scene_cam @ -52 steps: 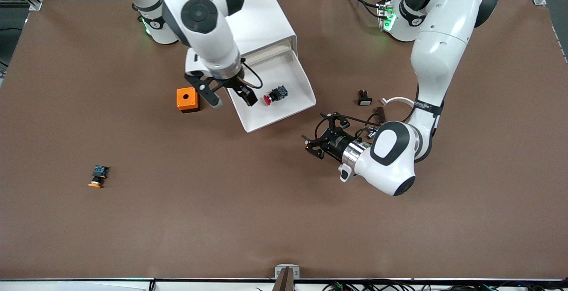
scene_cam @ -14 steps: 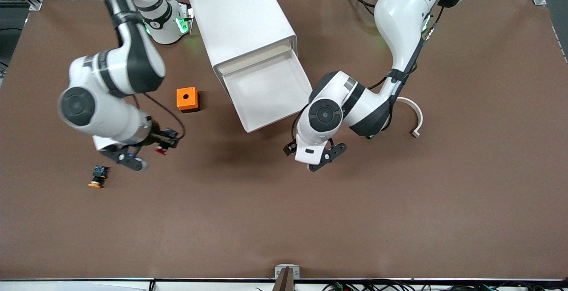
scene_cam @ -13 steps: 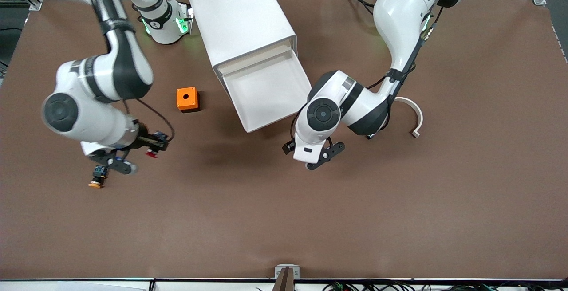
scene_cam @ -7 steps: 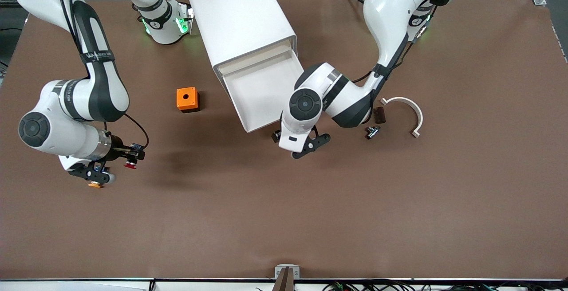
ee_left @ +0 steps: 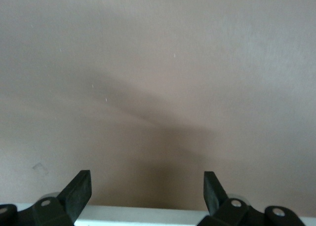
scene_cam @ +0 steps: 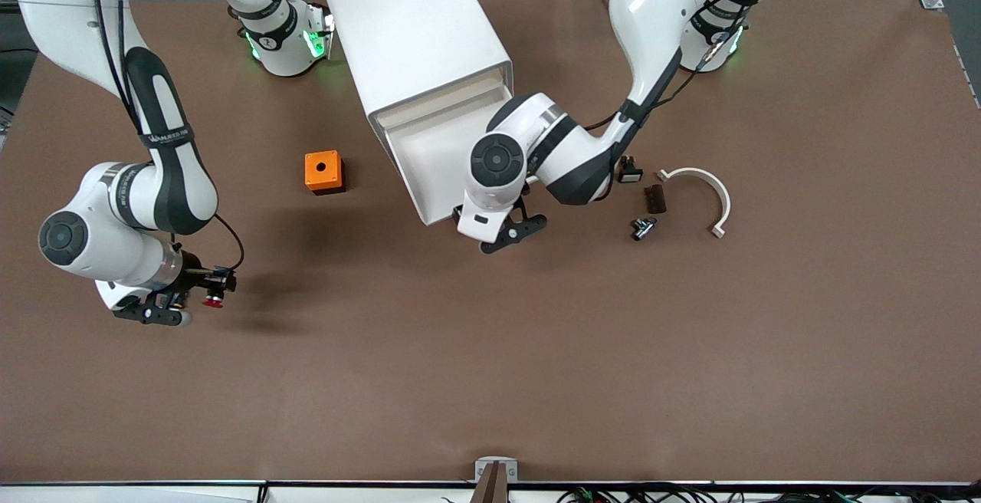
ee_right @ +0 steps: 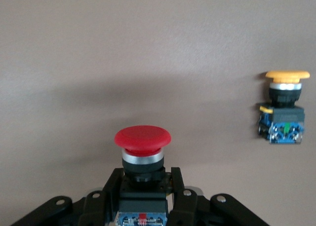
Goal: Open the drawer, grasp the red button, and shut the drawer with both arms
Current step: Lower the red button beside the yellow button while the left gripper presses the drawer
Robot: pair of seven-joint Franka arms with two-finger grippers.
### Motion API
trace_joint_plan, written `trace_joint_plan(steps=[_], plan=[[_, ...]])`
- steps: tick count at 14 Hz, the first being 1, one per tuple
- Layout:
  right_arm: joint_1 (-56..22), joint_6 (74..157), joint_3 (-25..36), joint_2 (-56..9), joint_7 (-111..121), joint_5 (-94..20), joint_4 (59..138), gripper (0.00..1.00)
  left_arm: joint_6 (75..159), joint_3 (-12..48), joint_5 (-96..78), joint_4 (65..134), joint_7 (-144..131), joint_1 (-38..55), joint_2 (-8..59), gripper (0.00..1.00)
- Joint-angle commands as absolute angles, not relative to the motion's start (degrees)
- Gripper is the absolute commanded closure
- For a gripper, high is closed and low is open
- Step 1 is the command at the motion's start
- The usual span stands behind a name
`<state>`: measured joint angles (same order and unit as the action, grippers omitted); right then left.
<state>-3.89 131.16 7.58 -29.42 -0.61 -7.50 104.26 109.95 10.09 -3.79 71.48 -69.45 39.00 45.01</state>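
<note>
Two of the three steps look done, judging by the layout. Nearest the front camera relative to the cabinet point(scene_cam: 418, 35), the right gripper point(scene_cam: 201, 294) hangs over the table toward the right arm's end, clenched on the button point(ee_right: 142, 144), with an orange-capped button point(ee_right: 285, 107) lying on the table nearby. Closer to the cabinet, the left gripper point(scene_cam: 502, 228) hovers with fingers point(ee_left: 79, 190) spread and empty, just at the front strip of the drawer point(scene_cam: 429, 154), which stands pulled out and empty. Closing it remains.
</note>
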Motion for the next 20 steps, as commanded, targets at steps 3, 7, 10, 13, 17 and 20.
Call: trace_joint_plan(steps=[3,7,10,13,17,20], plan=[[-2.03,133.59,6.42,-34.27,0.53,-7.73,100.99,0.99,109.78,12.74,-5.27,73.04,-69.79,40.52,43.59,0.00],[-1.58,133.68,6.42,-35.50,2.37,-7.82,100.72,0.99,109.78,15.20,-6.85,73.21,-69.79,40.95,43.77,0.00],[-1.58,134.12,6.42,-36.73,2.37,-7.73,99.50,0.99,109.78,15.91,-7.03,73.74,-69.79,41.92,43.77,0.00],[-1.58,134.03,6.42,-37.97,2.37,-7.65,97.82,0.99,109.78,16.95,-7.21,74.44,-69.70,42.63,43.77,0.00],[-1.49,134.03,6.42,-39.11,3.42,-7.56,97.30,0.99,109.78,17.31,-10.63,74.53,-69.79,42.89,43.86,0.00],[-0.44,134.03,6.42,-40.07,4.39,-7.56,96.86,0.99,109.78,17.31,-12.21,75.32,-69.79,43.59,43.86,0.00]])
